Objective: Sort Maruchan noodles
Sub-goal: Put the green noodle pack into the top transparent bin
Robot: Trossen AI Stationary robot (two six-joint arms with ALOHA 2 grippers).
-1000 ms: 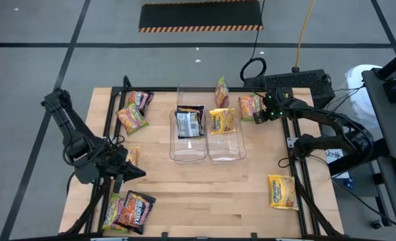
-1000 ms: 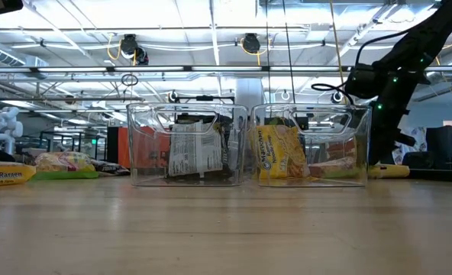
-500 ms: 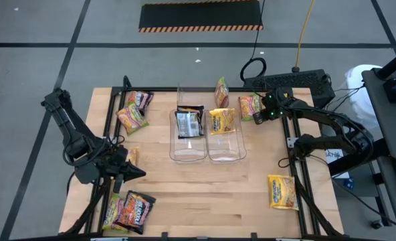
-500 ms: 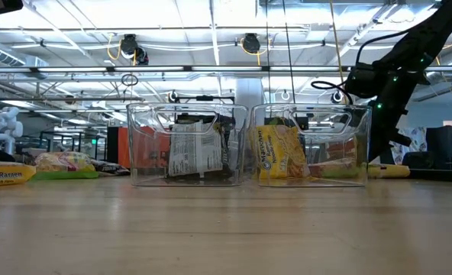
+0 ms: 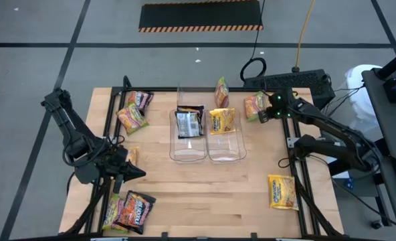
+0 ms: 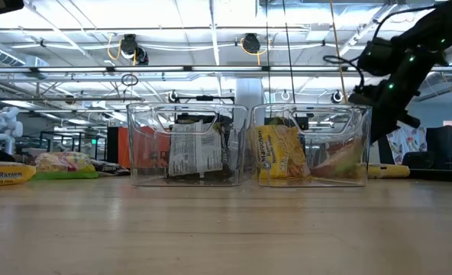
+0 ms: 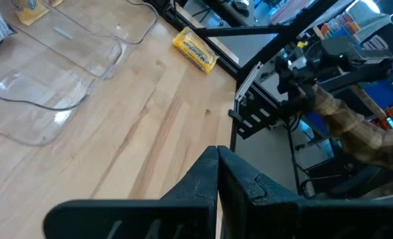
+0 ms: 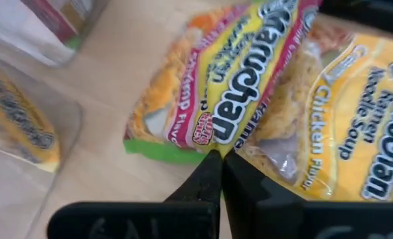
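jaws of your right gripper [image 8: 218,161] are pressed together on the edge of the pink-green packet [image 8: 222,86], which sticks out just ahead of the fingertips, with a yellow packet [image 8: 346,136] lying under it to one side and the clear bins [image 5: 207,137] near. your left gripper [image 7: 217,174] waits with its jaws closed and nothing between them, and another yellow packet [image 7: 194,50] lies well ahead of them across the wooden table [image 7: 137,126].
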